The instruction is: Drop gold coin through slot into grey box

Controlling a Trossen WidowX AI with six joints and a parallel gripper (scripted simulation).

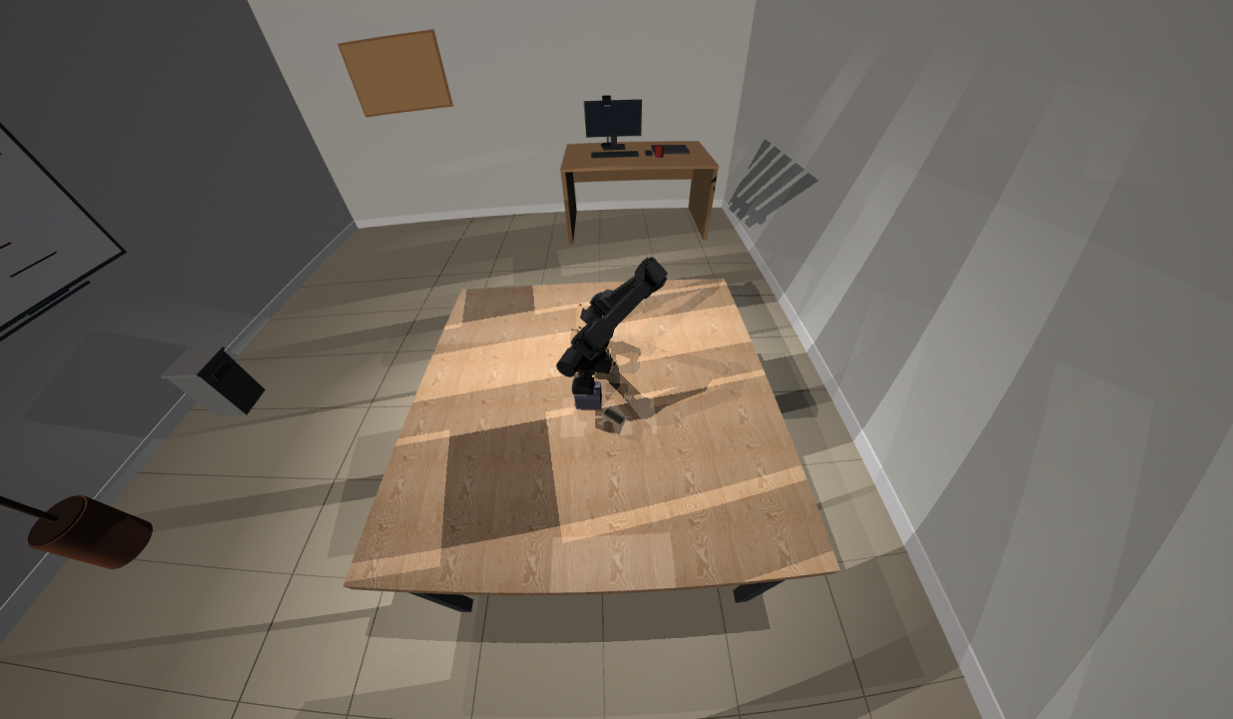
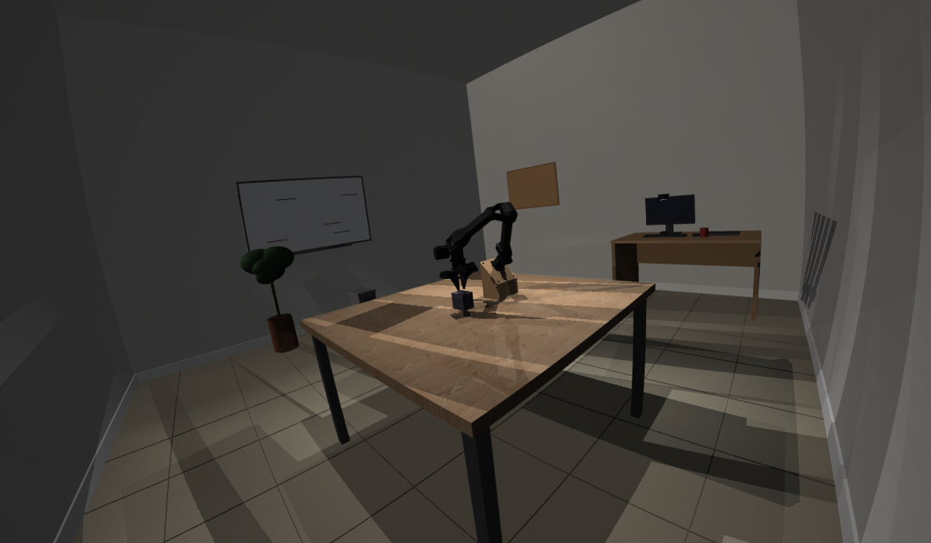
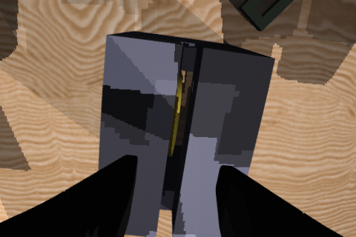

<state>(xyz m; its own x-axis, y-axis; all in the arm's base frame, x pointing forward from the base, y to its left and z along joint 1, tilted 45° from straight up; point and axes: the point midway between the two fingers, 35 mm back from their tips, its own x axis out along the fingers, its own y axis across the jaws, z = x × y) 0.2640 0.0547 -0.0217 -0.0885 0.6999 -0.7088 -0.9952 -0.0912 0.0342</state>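
Observation:
The grey box [image 1: 588, 399] [image 2: 462, 301] [image 3: 219, 118] stands on the table under my gripper, its lid slot running lengthwise. The gold coin [image 3: 179, 100] shows in the wrist view as a thin yellow sliver on edge, down within the slot along its left side. How deep it sits is hard to tell. My gripper [image 2: 462, 287] [image 3: 177, 172] is open just above the lid, one finger on each side of the slot, with nothing between the tips. The dark-green holder [image 3: 256, 18] lies on the table off the box's far right corner in the wrist view, empty in the part that shows.
The arm's base stands on a wooden block [image 2: 499, 286] behind the box on the table [image 1: 616, 500] [image 2: 482, 351]. Shadows and light bands cross the table top. A desk [image 1: 638, 159] with a monitor stands away at the back wall.

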